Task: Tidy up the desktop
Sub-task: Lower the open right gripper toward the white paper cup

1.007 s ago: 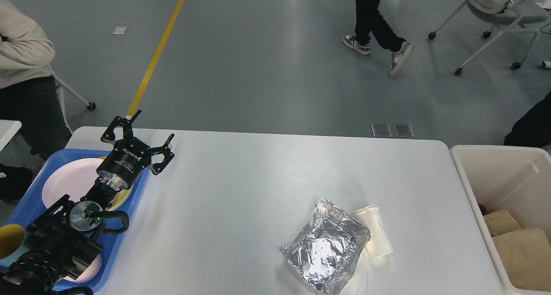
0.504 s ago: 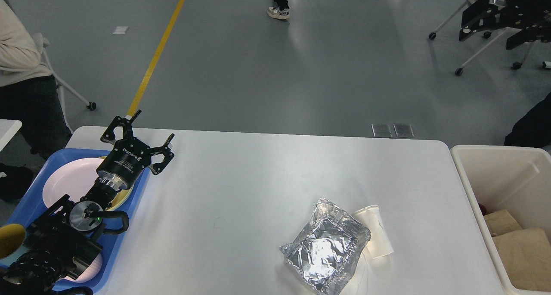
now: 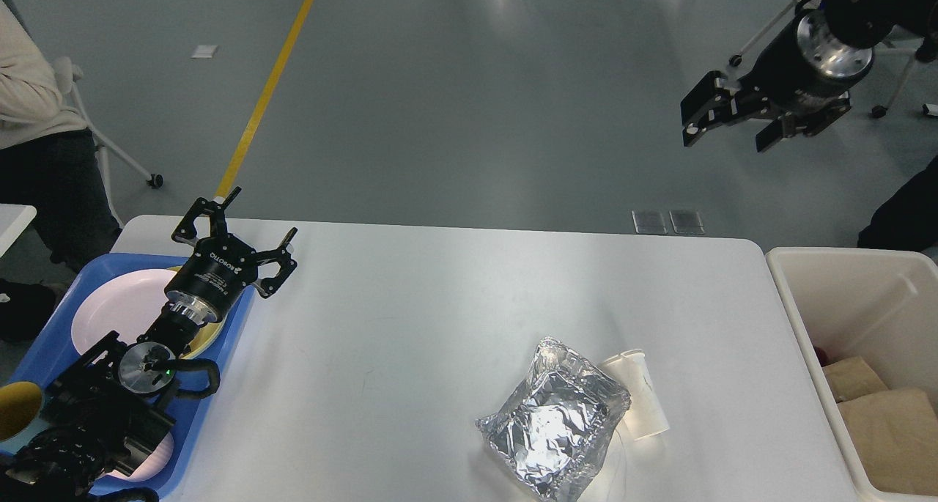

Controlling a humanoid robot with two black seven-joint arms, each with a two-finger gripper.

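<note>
Head view, looking down on the desktop (image 3: 410, 326) — white, rounded corners, filling most of the lower frame between a blue tray (image 3: 220, 363) on its left edge and a white bin (image 3: 806, 341) just off its right edge.

Our left gripper (image 3: 256, 221) hangs over the far-left corner of the desktop, just past the tray's inner rim. Its fingers (image 3: 201, 212) are spread wide with nothing between them. The arm behind it runs back across the tray toward the lower left corner.

Our right gripper (image 3: 725, 124) sits high at upper right, over the grey floor (image 3: 454, 106) beyond the table's far edge, well apart from anything on the desktop. Fingers apart, nothing held.

On the desktop, right of centre toward the near edge: a crumpled foil bag (image 3: 553, 429) and, touching its right side, a white paper cup (image 3: 641, 403) lying tipped over, mouth pointing away from us.

In the tray: a pale pink plate (image 3: 117, 304), a yellow plate (image 3: 212, 333) partly hidden under our left arm, and a yellow dish (image 3: 16, 410) at the frame's edge.

In the bin: brown paper bags (image 3: 887, 432) and a small dark red item we cannot make out.

Floor carries a yellow line (image 3: 267, 91). A seated person (image 3: 33, 113) is at far left, a wheeled chair (image 3: 890, 62) at far right — partly behind our right arm
</note>
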